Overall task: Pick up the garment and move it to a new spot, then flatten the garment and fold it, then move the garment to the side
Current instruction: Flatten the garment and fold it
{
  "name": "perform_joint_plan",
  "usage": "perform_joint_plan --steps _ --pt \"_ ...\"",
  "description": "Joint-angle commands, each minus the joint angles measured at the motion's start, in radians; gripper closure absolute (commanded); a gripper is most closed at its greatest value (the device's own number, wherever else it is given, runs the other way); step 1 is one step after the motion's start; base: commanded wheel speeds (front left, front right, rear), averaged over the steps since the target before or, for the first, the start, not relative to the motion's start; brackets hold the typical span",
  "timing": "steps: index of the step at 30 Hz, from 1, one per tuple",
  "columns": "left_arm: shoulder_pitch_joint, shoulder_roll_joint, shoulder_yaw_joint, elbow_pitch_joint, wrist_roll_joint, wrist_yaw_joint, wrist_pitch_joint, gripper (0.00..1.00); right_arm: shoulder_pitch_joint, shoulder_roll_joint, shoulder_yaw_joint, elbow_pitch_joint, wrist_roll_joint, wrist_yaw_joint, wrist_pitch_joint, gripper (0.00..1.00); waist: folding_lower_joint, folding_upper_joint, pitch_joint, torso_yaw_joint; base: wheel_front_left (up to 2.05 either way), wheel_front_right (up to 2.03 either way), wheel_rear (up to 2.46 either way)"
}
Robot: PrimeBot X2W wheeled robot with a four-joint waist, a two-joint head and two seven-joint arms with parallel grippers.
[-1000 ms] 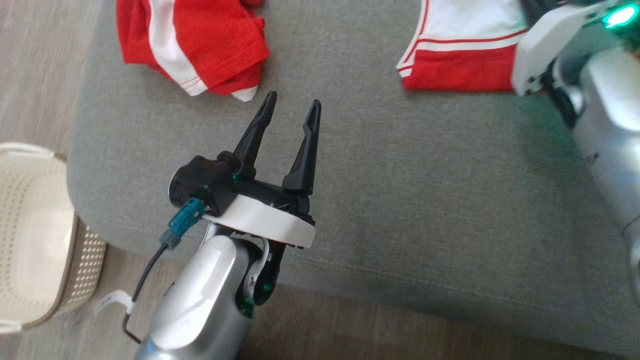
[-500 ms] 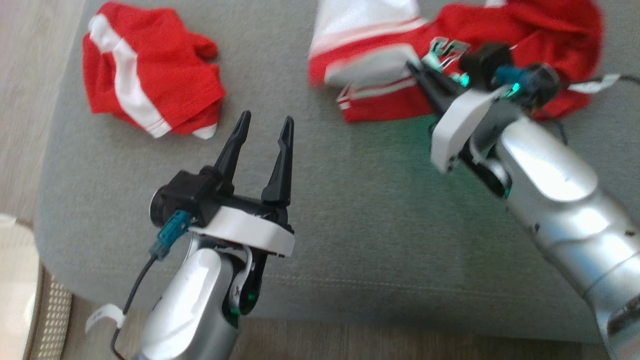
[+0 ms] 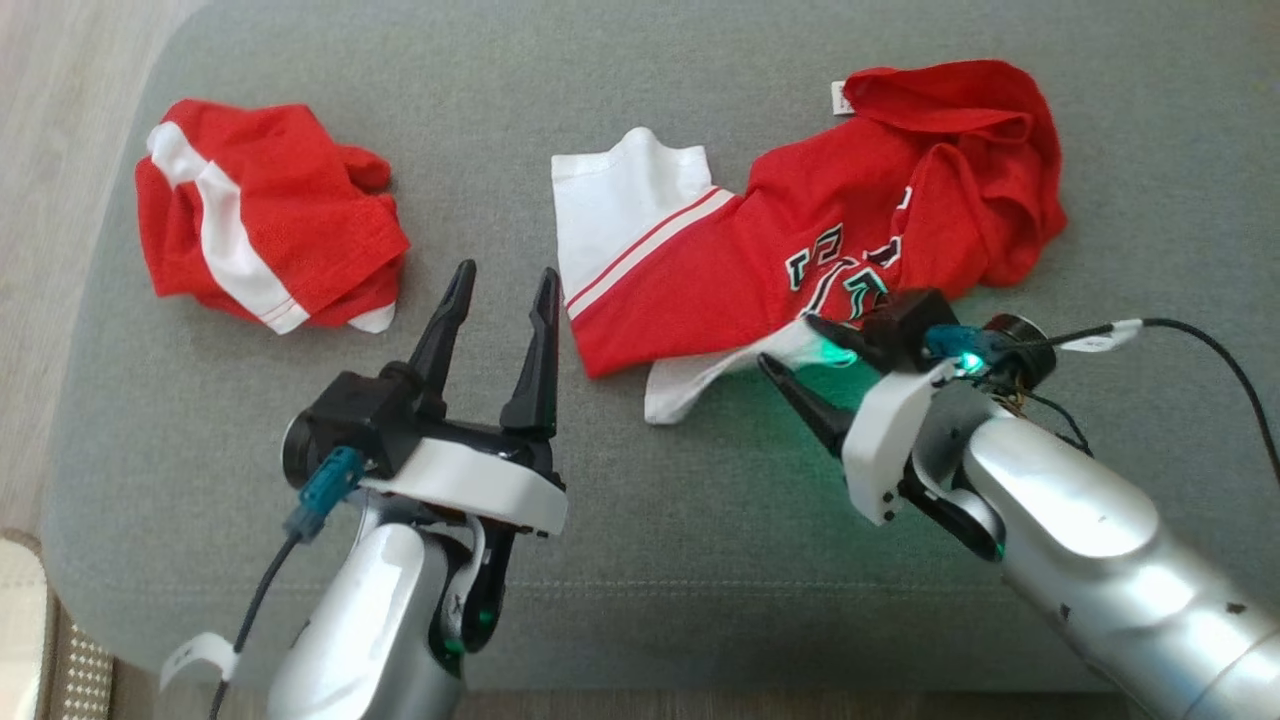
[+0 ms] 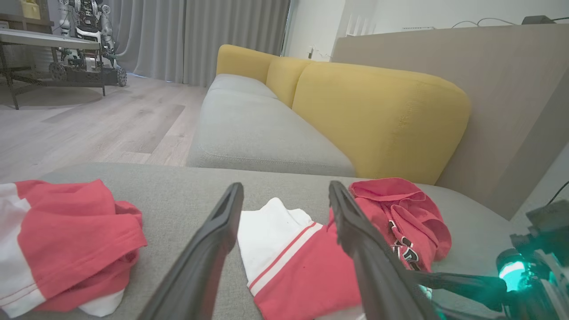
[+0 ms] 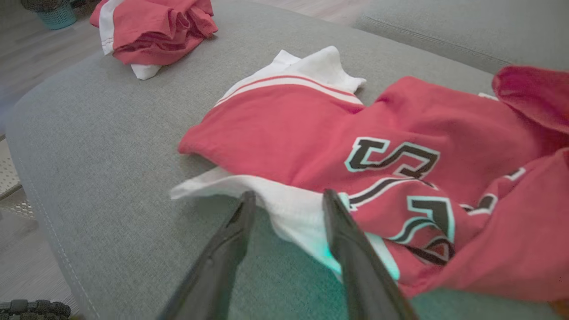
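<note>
Around: second red garment [image 3: 290,230] at 9 o'clock from your jersey [image 3: 870,230].
Claws: left claw [image 3: 507,270], right claw [image 3: 788,342] both spread, empty.
Left wrist view: yellow backrest [image 4: 378,120].

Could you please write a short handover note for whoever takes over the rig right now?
Left end effector: open, empty, hovering over the grey fabric sofa cushion.
Right end effector: open, tips at the near white edge of the red and white jersey with black lettering, not gripping it.
Jersey: lies crumpled on the cushion's right half. A second bunched red and white garment sits at the left.
Done: the jersey appears set down at its spot.
Left: flatten it, fold it, move it aside.
</note>
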State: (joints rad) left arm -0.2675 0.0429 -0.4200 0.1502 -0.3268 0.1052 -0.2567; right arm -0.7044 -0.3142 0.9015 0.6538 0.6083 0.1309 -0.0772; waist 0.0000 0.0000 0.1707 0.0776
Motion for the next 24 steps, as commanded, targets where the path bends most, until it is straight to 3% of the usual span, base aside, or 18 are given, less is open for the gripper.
perform_joint_plan --steps 1,12,18,24 --pt "-0.011 0.007 0.038 -0.031 0.01 -0.003 -0.005 0.0 0.01 -0.006 -0.029 -0.033 0.003 0.0 -0.003 0.0 0.0 0.0 -0.01 -0.007 0.0 0.0 0.0" --pt "0.007 0.007 0.051 -0.041 0.02 -0.001 -0.005 0.0 0.089 0.009 -0.33 -0.075 -0.092 0.0 -0.084 0.0 0.0 0.0 -0.035 -0.059 0.0 0.0 0.0" --pt "0.007 0.007 0.055 -0.05 0.015 0.003 -0.005 0.0 0.198 0.079 -0.545 -0.171 -0.198 0.0 -0.15 0.0 0.0 0.0 -0.031 -0.084 0.0 0.0 0.0" --pt "0.008 0.007 0.06 -0.047 0.009 0.001 -0.005 0.0 0.333 0.177 -0.655 -0.306 -0.263 0.0 -0.173 0.0 0.0 0.0 -0.023 -0.107 0.0 0.0 0.0"
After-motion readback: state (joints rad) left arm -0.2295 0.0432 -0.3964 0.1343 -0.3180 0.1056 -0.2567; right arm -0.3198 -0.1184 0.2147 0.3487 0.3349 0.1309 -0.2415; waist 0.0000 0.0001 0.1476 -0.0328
